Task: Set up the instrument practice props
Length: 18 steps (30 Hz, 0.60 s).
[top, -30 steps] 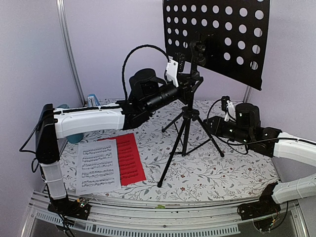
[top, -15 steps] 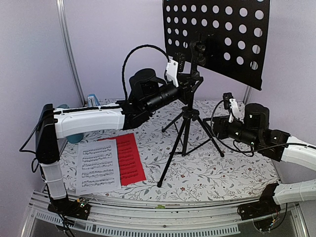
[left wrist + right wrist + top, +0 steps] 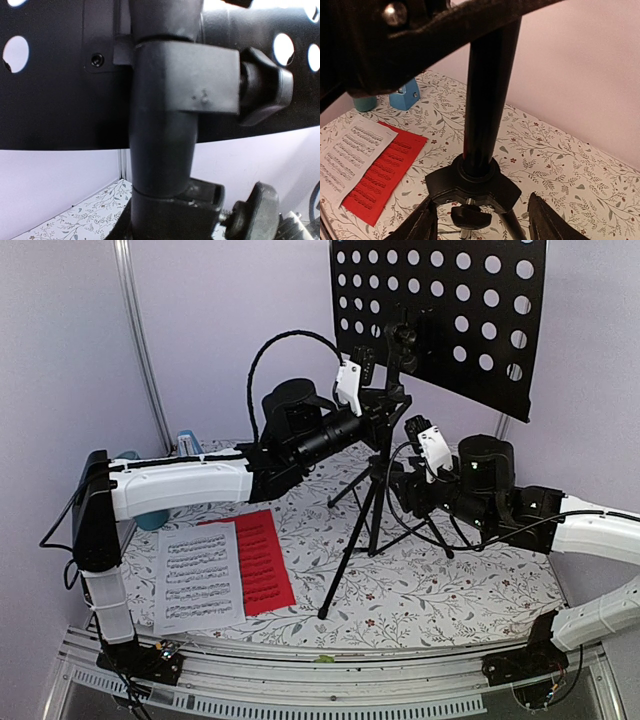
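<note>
**Stand braced at the post, right pincer open at the hub**

- Stand (image 3: 440,320): upright at mid-table (image 3: 470,590), tripod legs spread, desk (image 3: 45,95) high and bare.
- Left gripper (image 3: 385,408): jaws narrow and, as best the top view shows, clamped round the post (image 3: 160,150) just under the desk. The wrist view has the post dead centre but shows no finger.
- Right gripper (image 3: 480,220): jaws wide apart, holding nothing. Its fingers (image 3: 422,222) sit either side of the hub (image 3: 472,187) at the foot of the post, apart from it.
- White sheet (image 3: 198,575) and red sheet (image 3: 265,560): flat on the table, left of the stand and nearer the arms, white lapping over the red's left edge.
- Metronome (image 3: 189,443): well left of the stand by the back wall, just beside the teal cup (image 3: 365,102).

Handling, judged:
- Stand is rigid but top-heavy. Hold the post or hub; the desk would likely pivot on its joint.
- Sheets are thin and limp, with no edge to pinch while flat. Lift an edge or corner first, and expect sag on the way to the desk.
- Metronome is light and stiff, with sloped sides that may squirt out of the jaws. Grip it low, near the base.
</note>
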Each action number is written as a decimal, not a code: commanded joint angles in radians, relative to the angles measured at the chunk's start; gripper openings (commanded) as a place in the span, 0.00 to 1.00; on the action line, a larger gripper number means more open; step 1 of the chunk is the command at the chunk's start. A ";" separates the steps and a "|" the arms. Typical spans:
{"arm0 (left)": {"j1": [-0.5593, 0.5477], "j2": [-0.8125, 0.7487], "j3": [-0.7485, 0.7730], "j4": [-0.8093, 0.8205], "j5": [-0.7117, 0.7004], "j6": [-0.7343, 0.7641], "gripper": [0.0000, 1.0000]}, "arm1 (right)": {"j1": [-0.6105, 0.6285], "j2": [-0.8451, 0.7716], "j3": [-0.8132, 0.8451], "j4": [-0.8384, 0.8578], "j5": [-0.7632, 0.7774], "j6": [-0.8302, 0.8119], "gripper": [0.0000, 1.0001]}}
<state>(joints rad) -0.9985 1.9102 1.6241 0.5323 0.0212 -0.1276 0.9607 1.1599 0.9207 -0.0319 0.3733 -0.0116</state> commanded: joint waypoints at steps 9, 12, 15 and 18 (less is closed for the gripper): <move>0.005 -0.016 0.069 0.138 -0.009 -0.056 0.00 | 0.010 0.052 0.036 0.002 0.132 -0.047 0.54; 0.006 -0.017 0.069 0.138 -0.010 -0.056 0.00 | 0.010 0.060 0.035 0.003 0.129 -0.038 0.51; 0.006 -0.017 0.069 0.137 -0.009 -0.056 0.00 | 0.010 0.063 0.035 0.003 0.132 -0.026 0.47; 0.006 -0.017 0.069 0.136 -0.008 -0.056 0.00 | 0.010 0.060 0.035 0.007 0.140 -0.008 0.38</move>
<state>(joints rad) -0.9985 1.9141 1.6283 0.5327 0.0196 -0.1276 0.9707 1.2140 0.9291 -0.0330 0.4652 -0.0429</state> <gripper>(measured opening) 0.189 0.430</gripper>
